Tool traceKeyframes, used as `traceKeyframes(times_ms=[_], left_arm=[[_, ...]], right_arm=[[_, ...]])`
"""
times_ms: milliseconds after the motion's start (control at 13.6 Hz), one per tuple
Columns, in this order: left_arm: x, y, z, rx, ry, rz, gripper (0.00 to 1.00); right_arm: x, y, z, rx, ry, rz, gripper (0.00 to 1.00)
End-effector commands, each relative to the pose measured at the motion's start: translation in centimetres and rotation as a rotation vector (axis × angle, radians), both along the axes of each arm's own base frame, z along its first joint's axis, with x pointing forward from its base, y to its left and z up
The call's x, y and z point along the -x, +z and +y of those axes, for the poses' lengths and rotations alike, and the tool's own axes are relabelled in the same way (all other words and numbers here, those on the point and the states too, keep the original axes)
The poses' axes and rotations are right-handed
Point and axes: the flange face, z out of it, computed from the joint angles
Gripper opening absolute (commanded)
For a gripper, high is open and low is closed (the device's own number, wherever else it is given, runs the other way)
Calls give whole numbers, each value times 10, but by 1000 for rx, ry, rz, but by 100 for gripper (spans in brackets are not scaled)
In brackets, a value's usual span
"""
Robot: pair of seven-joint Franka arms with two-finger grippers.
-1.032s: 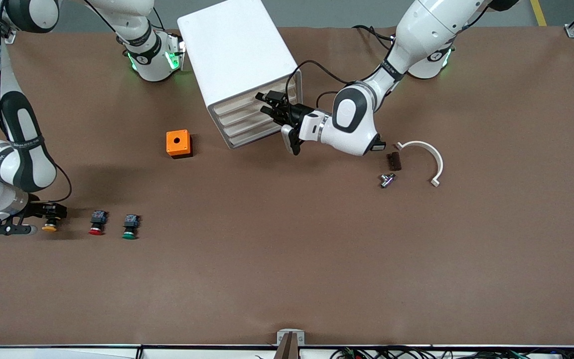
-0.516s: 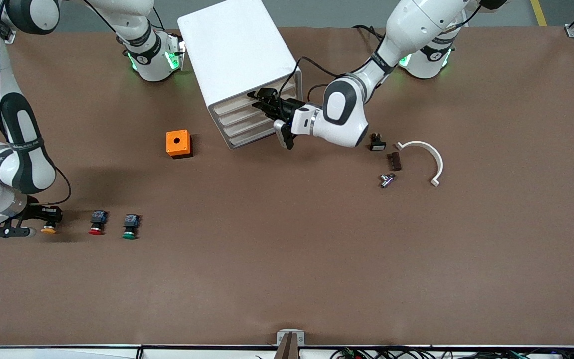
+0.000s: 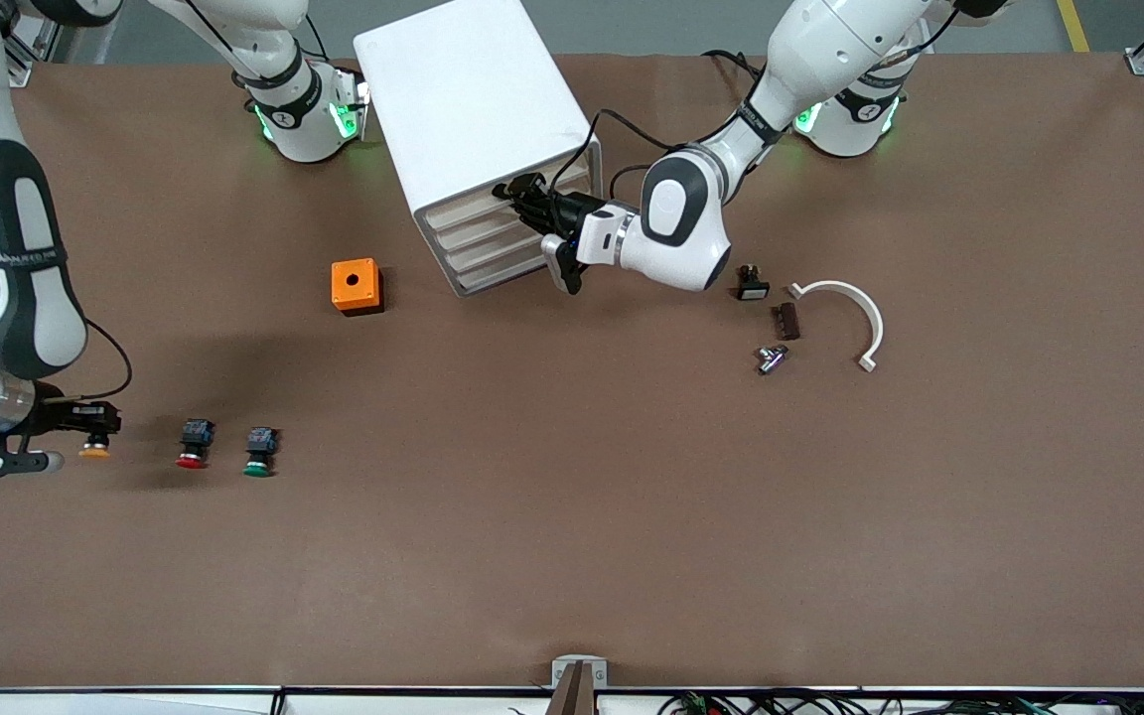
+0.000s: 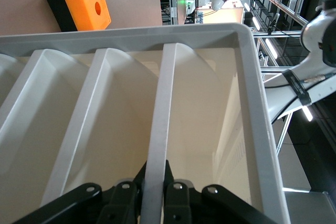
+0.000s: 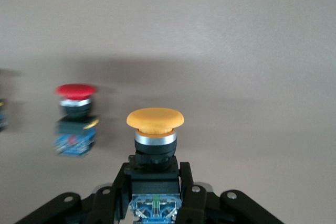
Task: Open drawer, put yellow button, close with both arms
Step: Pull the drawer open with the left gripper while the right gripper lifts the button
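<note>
The white cabinet (image 3: 473, 109) stands near the arms' bases. Its uppermost drawer (image 3: 493, 204) is closed. My left gripper (image 3: 515, 195) is at that drawer's front, and the left wrist view shows it (image 4: 154, 182) shut on the drawer's thin handle lip (image 4: 163, 119). My right gripper (image 3: 85, 432) is at the right arm's end of the table, shut on the yellow button (image 3: 93, 450) and holding it well above the table. The right wrist view shows the gripper (image 5: 155, 187) clamping the button's black body, with the yellow cap (image 5: 155, 120) pointing away from it.
The red button (image 3: 193, 444) and the green button (image 3: 258, 452) lie beside the yellow one. An orange box (image 3: 355, 285) sits beside the cabinet. A white curved piece (image 3: 855, 308), two small black parts (image 3: 786, 320) and a metal fitting (image 3: 772, 357) lie toward the left arm's end.
My left gripper has moved up to the cabinet's top drawer and closed on its lip. My right gripper has drawn the yellow button away from the red one.
</note>
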Motion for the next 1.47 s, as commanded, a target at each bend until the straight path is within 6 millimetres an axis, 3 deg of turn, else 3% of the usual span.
traceKeyframes(times_ms=[0, 295, 516, 811, 1180, 1327, 1401], left_arm=[[-8, -1, 9, -7, 41, -1, 0], [-33, 0, 27, -9, 91, 0, 0], [-64, 3, 49, -11, 145, -8, 0], [-96, -4, 81, -40, 184, -34, 0], [-124, -6, 109, -61, 234, -43, 0], [-124, -8, 109, -66, 232, -37, 0], [-125, -9, 108, -69, 233, -28, 18]], right_arm=[[11, 49, 24, -16, -57, 14, 24], [23, 113, 76, -17, -158, 56, 25], [33, 148, 124, -5, -227, 82, 25], [48, 191, 173, 8, -271, 71, 26], [65, 226, 248, 44, -364, 100, 26], [72, 239, 290, 65, -407, 94, 25], [76, 248, 308, 75, -432, 93, 25]])
